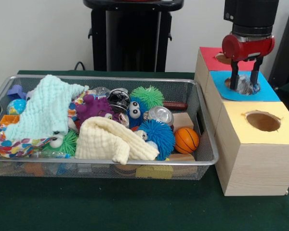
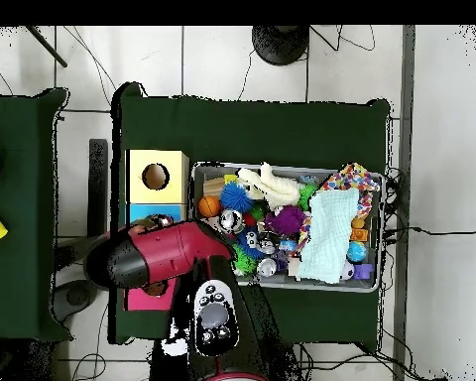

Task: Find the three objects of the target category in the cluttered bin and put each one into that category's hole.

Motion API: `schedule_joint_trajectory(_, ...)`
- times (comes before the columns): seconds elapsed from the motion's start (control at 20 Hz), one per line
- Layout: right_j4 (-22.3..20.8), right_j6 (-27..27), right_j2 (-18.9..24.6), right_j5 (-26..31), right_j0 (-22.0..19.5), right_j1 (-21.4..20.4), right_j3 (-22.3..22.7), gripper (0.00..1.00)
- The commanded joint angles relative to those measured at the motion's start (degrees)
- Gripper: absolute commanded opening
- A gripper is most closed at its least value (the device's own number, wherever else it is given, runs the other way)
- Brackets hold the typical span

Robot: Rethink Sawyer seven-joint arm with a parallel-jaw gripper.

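Gripper (image 1: 244, 81), upper right of front frame, fingers part-spread around a crinkled clear plastic item (image 1: 245, 86) over the blue-topped box's hole (image 1: 229, 83). Risk: my release sits off-centre, item catches the rim and stays on the blue top.

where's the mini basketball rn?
Front view: the mini basketball sits in the wire bin, right end near the front, beside the blue spiky ball.

The arm (image 2: 173, 260) is glossy red with black joints, and a black wrist cylinder sits above a rounded red collar. Its pincer (image 1: 244, 78) has two slim black fingers (image 1: 235, 77). A grey button panel (image 2: 214, 316) marks one link.
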Motion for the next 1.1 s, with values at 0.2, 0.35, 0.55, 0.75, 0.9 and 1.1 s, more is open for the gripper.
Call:
schedule_joint_trajectory(0.2,3.61,6.87,0.99,8.49,-2.25,-5.37,1.08,1.00)
schedule_joint_trajectory(0.35,3.99,5.89,1.15,11.06,-2.68,-7.14,1.18,1.00)
schedule_joint_trajectory(0.55,4.11,5.12,1.09,13.04,-2.94,-8.28,0.53,1.00)
schedule_joint_trajectory(0.75,3.65,5.15,1.16,11.94,-3.25,-8.17,1.04,1.00)
schedule_joint_trajectory(0.9,3.17,5.40,1.06,11.34,-3.18,-7.72,1.01,1.00)
schedule_joint_trajectory(1.1,2.54,5.92,1.07,9.11,-3.24,-6.28,1.17,1.00)
